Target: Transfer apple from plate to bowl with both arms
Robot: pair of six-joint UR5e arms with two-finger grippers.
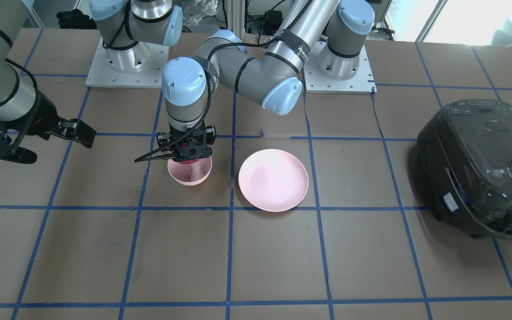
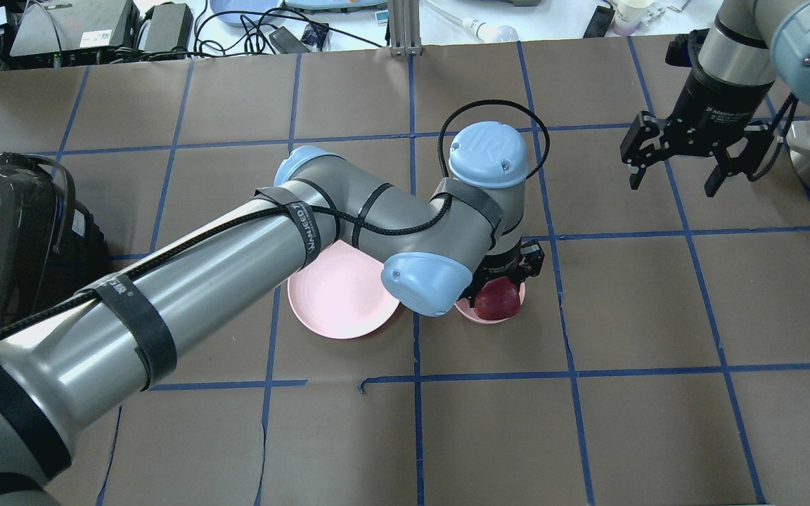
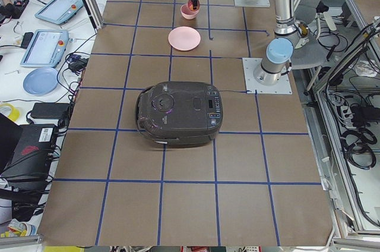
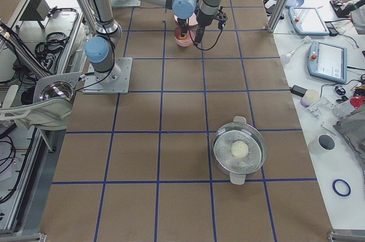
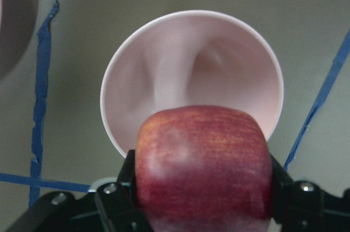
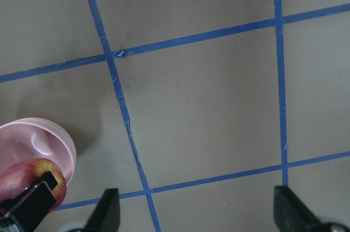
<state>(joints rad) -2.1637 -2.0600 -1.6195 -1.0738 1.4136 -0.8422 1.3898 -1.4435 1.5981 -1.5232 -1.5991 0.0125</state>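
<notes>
Small dark red apple (image 5: 203,166): clamped in left end effector (image 1: 188,153), over the near rim of the small deep pale pink bowl (image 5: 164,79). Idle right end effector (image 2: 673,179): spread wide, empty, well apart from bowl. Risk: off-centre release; apple may clip rim and roll onto desk (image 1: 105,249).

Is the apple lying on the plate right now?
No: the plate is bare, and the left gripper grips the apple at the bowl.
</notes>
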